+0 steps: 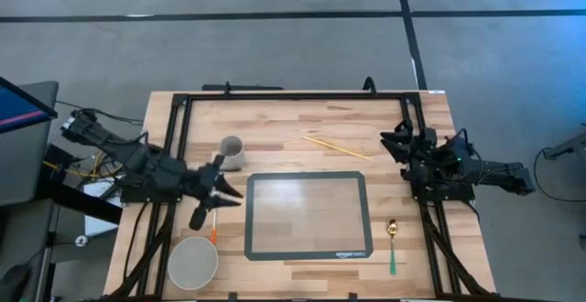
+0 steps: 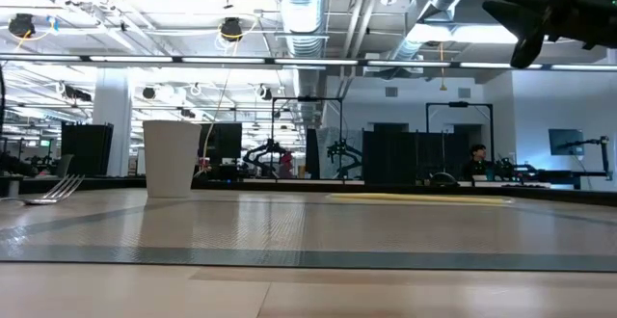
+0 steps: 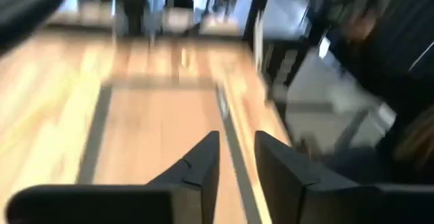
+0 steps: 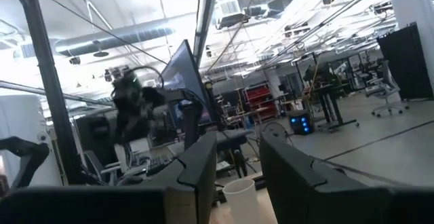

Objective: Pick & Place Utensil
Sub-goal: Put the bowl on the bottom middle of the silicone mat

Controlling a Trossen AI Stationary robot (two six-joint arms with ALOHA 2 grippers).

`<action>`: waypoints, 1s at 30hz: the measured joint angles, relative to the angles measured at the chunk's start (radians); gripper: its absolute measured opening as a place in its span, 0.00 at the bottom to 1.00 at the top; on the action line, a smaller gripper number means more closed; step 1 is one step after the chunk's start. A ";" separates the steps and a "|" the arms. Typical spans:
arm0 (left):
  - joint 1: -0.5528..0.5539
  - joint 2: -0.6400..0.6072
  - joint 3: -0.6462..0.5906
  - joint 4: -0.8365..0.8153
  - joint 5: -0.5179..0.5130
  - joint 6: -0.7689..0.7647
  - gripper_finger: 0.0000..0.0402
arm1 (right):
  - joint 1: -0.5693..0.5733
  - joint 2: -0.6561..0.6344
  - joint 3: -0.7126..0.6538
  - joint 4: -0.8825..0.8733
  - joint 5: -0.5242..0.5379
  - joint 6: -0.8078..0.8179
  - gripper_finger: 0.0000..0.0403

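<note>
A fork with an orange handle (image 1: pixel 213 235) lies flat on the table left of the dark-framed mat (image 1: pixel 307 176); its tines show in the low view (image 2: pixel 56 191). A spoon (image 1: pixel 392 245) with a gold bowl and a green handle lies flat right of the mat. My left gripper (image 1: pixel 229 181) hovers open above the table at the mat's left edge, just beyond the fork; its wrist view (image 3: pixel 237 176) shows nothing between the fingers. My right gripper (image 1: pixel 392 142) waits raised at the table's right edge, open and empty (image 4: pixel 237 176).
A white cup (image 1: pixel 232 151) stands upright beyond my left gripper. A pair of chopsticks (image 1: pixel 337 146) lies beyond the mat. A round bowl (image 1: pixel 192 261) sits at the near left corner. Black rails (image 1: pixel 293 94) run along the table's left, far and right edges.
</note>
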State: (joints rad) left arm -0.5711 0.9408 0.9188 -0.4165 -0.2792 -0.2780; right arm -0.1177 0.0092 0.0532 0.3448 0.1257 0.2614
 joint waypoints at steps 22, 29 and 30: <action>-0.381 0.307 -0.002 -0.532 0.081 -0.705 0.31 | 0.000 0.000 0.002 -0.117 -0.001 0.219 0.27; -0.381 0.382 -0.007 -0.534 0.157 -0.733 0.31 | 0.000 0.000 0.002 -0.138 -0.001 0.219 0.27; -0.381 0.390 -0.014 -0.534 0.157 -0.733 0.31 | 0.000 0.000 0.002 -0.138 -0.001 0.219 0.27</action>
State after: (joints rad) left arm -0.9524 1.3312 0.9045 -0.9501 -0.1220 -1.0111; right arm -0.1173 0.0093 0.0551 0.2072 0.1246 0.4805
